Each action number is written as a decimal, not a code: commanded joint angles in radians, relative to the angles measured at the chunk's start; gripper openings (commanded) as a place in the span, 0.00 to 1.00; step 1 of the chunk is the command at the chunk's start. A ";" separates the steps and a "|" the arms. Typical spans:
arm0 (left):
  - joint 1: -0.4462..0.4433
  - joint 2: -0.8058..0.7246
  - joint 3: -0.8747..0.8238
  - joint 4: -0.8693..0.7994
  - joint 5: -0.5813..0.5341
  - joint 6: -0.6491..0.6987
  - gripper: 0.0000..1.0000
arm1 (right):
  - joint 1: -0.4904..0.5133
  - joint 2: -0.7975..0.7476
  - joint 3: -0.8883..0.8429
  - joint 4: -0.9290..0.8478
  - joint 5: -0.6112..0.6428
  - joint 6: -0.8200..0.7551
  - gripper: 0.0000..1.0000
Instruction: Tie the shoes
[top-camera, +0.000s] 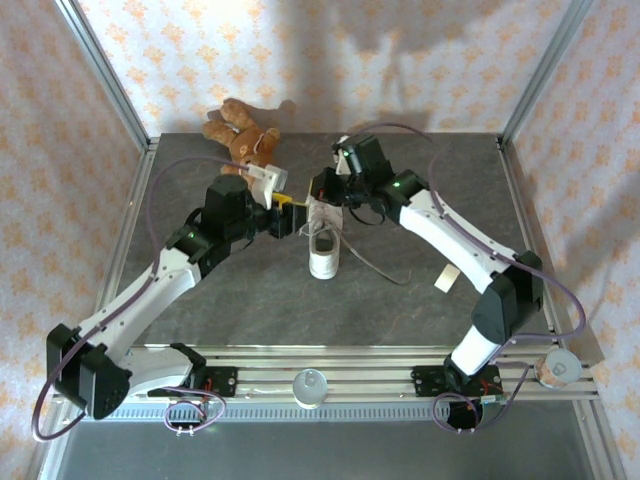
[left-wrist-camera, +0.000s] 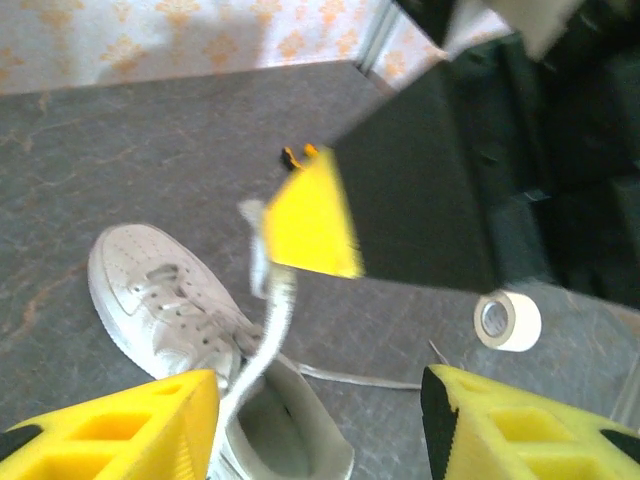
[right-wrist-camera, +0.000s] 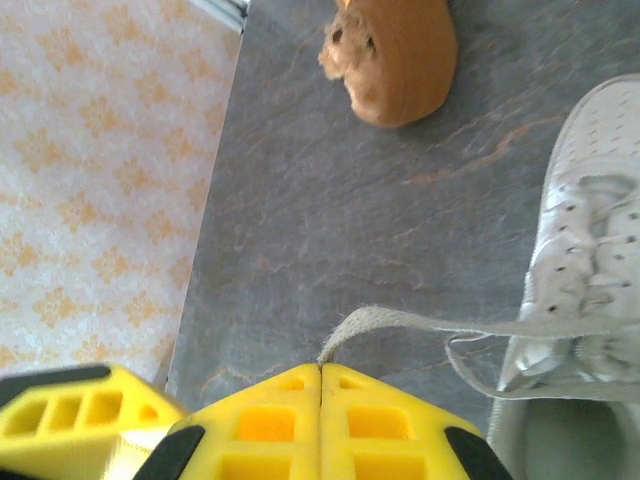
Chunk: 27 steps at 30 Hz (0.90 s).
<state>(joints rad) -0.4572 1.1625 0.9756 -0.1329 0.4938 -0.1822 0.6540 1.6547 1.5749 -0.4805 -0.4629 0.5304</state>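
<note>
left wrist view: the left gripper has its jaws wide apart and holds nothing. the sneaker lies on the bench below it, toe at 10, opening at 6. one lace rises from the eyelets toward 12, up to the yellow tip of the right gripper, and passes just beside the left-hand finger.

right wrist view: the right gripper is pinched closed on that lace, which runs off toward 3 to the sneaker. the teddy bear sits at 12, well apart.

top view: the sneaker's long axis runs 12 to 6, toe at 12. both grippers meet over its 12 end, the left from 9, the right from 2. as i judge it, the raised lace between the open jaws is what the left gripper's next grip depends on.
</note>
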 joint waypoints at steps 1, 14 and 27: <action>0.000 -0.079 -0.120 0.184 0.047 0.035 0.56 | 0.005 0.028 0.041 0.006 0.031 0.030 0.00; 0.055 0.037 -0.184 0.345 0.090 0.020 0.56 | 0.031 0.018 0.045 -0.015 -0.005 0.010 0.00; 0.065 0.119 -0.141 0.342 0.095 0.022 0.00 | 0.024 0.006 0.025 0.003 -0.044 -0.054 0.15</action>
<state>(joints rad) -0.4076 1.2930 0.8013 0.2012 0.5949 -0.1749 0.6800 1.6932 1.6009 -0.4854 -0.4965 0.5171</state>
